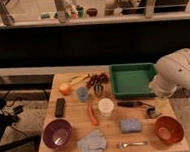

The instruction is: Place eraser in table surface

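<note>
The eraser [60,107], a small flat black block, lies on the left part of the table surface [113,135], just above the purple bowl [57,133]. My white arm comes in from the right. Its gripper [152,110] hangs low over the table's right side, below the green tray [133,79] and next to a thin black pen-like tool [131,104]. The gripper is open, holds nothing, and is far to the right of the eraser.
The tabletop is crowded: an orange fruit [64,88], blue cup [82,94], metal cup [98,90], white cup [106,107], orange stick [93,115], blue sponge [130,125], grey cloth [92,142], fork [132,144] and orange bowl [168,129].
</note>
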